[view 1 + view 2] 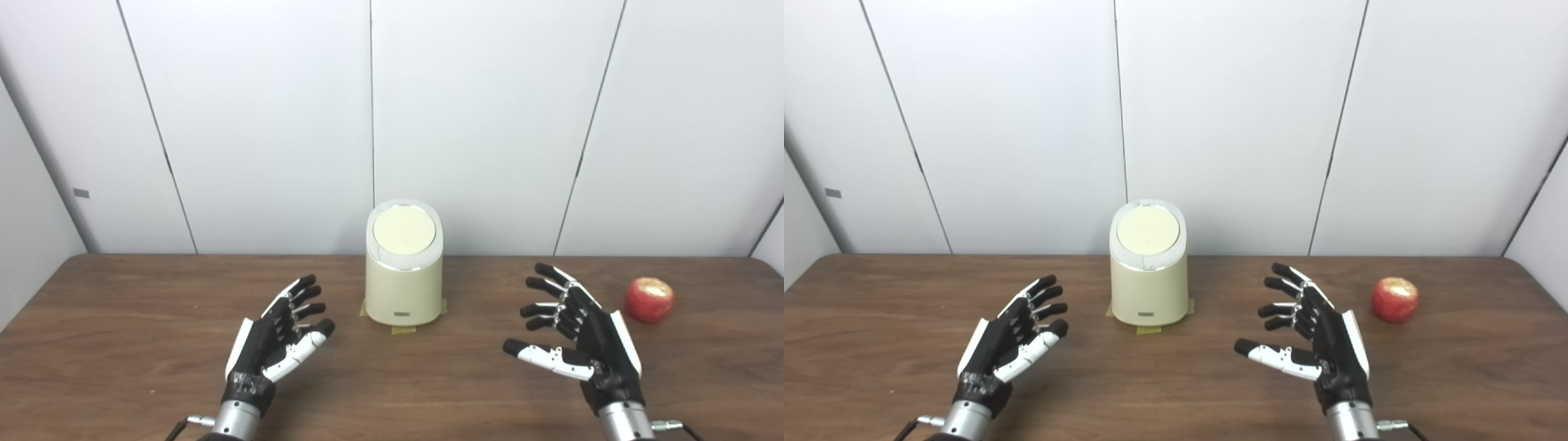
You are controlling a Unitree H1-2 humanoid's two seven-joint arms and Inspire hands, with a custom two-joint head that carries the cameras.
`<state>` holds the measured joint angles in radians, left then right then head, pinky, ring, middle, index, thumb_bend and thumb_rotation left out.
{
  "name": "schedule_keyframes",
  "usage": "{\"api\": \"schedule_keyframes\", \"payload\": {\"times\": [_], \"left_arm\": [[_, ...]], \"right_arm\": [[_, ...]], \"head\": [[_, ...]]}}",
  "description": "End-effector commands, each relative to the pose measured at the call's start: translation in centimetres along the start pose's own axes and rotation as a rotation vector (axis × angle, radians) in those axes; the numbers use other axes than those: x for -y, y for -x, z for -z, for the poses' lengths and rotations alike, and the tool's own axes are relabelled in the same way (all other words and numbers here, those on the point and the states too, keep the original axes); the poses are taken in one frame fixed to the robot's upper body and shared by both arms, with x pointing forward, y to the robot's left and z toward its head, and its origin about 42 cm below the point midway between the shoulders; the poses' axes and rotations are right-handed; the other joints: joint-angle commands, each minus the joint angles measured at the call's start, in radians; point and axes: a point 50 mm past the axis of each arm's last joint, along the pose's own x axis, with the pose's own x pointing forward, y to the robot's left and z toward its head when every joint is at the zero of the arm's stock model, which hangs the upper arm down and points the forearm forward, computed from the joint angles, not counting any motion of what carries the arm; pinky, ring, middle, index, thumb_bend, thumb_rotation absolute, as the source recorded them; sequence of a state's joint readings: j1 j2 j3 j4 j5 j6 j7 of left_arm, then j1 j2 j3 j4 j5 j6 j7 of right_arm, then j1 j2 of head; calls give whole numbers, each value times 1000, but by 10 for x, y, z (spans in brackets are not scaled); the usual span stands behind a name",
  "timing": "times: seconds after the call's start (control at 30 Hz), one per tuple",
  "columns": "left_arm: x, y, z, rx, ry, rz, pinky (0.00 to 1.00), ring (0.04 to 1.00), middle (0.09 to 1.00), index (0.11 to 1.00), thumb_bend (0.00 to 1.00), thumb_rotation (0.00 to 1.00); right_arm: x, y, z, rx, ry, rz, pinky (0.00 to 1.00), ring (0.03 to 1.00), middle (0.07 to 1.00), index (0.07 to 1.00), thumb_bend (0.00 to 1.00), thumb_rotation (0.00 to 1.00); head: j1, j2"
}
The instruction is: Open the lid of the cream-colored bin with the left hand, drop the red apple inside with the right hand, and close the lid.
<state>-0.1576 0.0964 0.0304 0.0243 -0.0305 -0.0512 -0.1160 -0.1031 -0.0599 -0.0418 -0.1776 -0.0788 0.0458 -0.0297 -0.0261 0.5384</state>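
Note:
A cream-colored bin (pixel 404 288) stands upright at the back middle of the wooden table (pixel 392 380), its round lid (pixel 404 231) shut and lying flat on top. A red apple (pixel 648 299) sits on the table at the right, a little to the right of my right hand. My left hand (pixel 275 337) is open and empty, hovering left of and in front of the bin. My right hand (pixel 576 337) is open and empty, between the bin and the apple, touching neither.
Yellow tape tabs (pixel 403 329) stick out from under the bin's base. White wall panels (pixel 392 122) rise right behind the table's far edge. The table's right corner is rounded, just beyond the apple.

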Motion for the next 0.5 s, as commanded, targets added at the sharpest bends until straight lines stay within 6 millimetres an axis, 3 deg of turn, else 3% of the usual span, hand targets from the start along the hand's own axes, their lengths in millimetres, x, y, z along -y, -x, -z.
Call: {"api": "schedule_keyframes", "payload": {"times": [0.0,0.47], "left_arm": [[0,-14,-21,97,-12,3,630,792,862,885,724,384],[0,-14,-21,96,-1,1,636,799,867,880,730,378]], "right_arm": [[1,-10,-20,93,-19,10,511,594,767,792,777,97],[1,-10,-19,98,-23,10,514,583,767,788,787,85]], "head": [[0,0],[-1,-1]]}}
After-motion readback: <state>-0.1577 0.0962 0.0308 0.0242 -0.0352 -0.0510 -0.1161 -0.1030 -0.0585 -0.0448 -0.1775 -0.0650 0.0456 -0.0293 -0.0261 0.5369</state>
